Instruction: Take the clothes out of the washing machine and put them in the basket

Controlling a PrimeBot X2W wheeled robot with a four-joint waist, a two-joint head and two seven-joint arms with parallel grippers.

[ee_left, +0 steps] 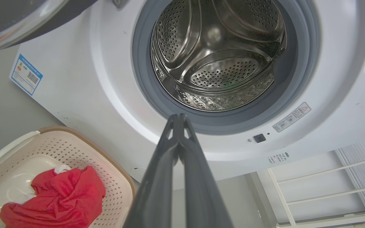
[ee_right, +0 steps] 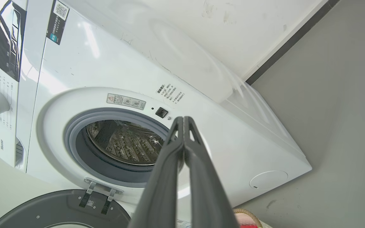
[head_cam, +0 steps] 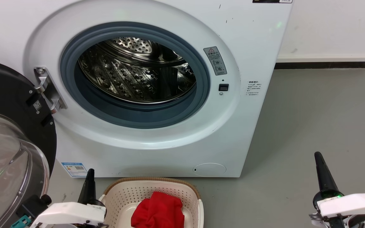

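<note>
Clothes point(head_cam: 157, 210): red crumpled mass, heaped in basket point(head_cam: 119, 198) at bottom centre; no clear long axis.
Washing machine point(head_cam: 242, 126): porthole faced toward camera, door point(head_cam: 8, 95) swung to left edge.
Left gripper point(head_cam: 90, 173): fingers pressed together, pointed up-frame, nothing held.
Right gripper point(head_cam: 318, 155): likewise, lower right.

We stand in a plain laundry corner — home or test room, we cannot tell. A white front-loading washing machine point(head_cam: 169, 152) stands on a smooth grey floor point(head_cam: 312, 110), against a bare white wall point(head_cam: 328, 28) with a dark skirting strip point(head_cam: 322, 65). A perforated basket point(head_cam: 116, 193) sits before it — a white rack point(ee_left: 325, 171) nearby.
</note>
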